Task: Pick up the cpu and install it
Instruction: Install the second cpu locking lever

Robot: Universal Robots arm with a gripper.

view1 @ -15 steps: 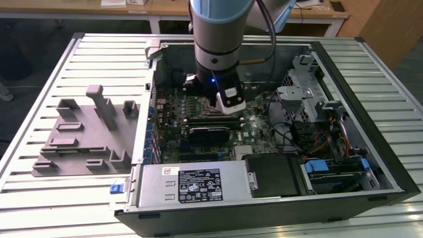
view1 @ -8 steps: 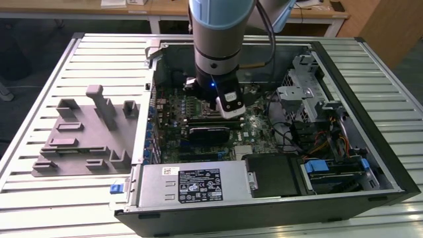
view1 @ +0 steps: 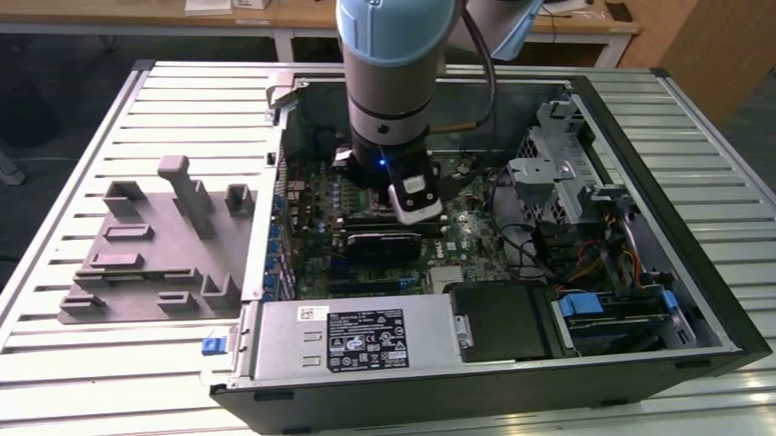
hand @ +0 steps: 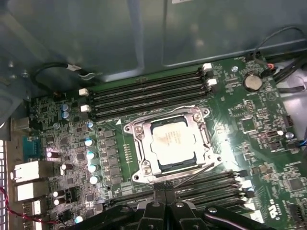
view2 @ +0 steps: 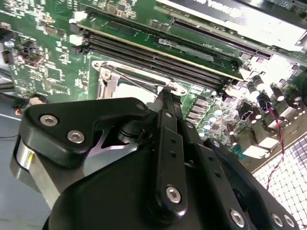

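The cpu (hand: pixel 170 143) sits in the motherboard socket (hand: pixel 169 145) – frame unlatched, by the look. The claw (hand: pixel 165 192) hovers at the socket's edge, fingers pressed together, holding nothing. Keep any press square – never force the chip.

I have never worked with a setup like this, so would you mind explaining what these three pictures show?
The exterior view looks down on an open computer case lying on a slatted table. A robot arm reaches into it. The two wrist views come from cameras riding on that arm. In the first wrist view, the cpu, a silver square chip, sits in its socket on the green motherboard, with the gripper at the socket's edge. A grey fixture lies beside the case.
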